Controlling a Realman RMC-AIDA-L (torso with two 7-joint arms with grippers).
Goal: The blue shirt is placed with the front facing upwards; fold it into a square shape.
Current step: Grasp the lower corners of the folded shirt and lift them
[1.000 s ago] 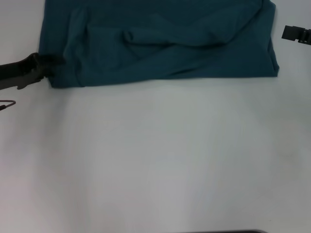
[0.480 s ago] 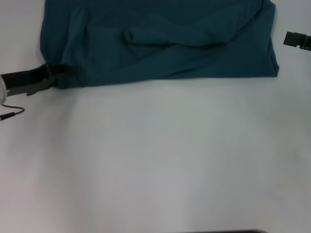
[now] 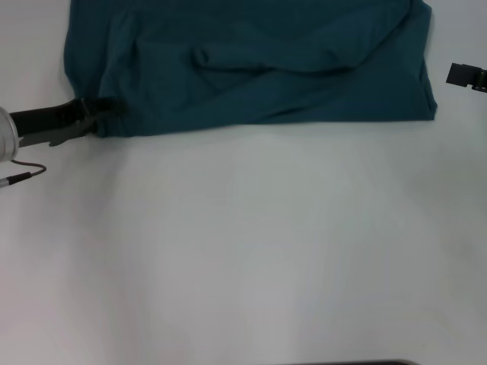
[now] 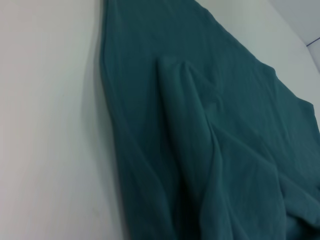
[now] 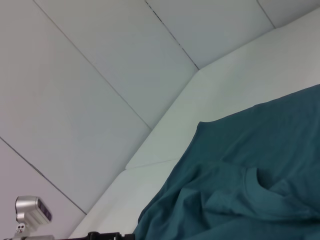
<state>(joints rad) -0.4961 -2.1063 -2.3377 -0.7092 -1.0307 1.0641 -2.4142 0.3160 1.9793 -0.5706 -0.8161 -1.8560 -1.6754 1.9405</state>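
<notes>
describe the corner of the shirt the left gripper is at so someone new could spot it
On the white table, the blue shirt lies across the far side. Follow its near hem toward the robot's left: the left gripper meets the bunched corner there, unlike the flat opposite corner.

The shirt [image 3: 259, 68] lies spread along the far edge of the table [image 3: 251, 251], reaching from near the far left corner almost to the far right, its far part running out of the head view. All the near half of the table lies in front of it. A fold [image 3: 228, 61] lies across the shirt's middle. The left gripper [image 3: 97, 118] is at the shirt's near left corner, touching the cloth, its arm reaching in from the table's left edge. The right gripper [image 3: 466, 74] is at the table's right edge, just beside the shirt's right side and apart from it
</notes>
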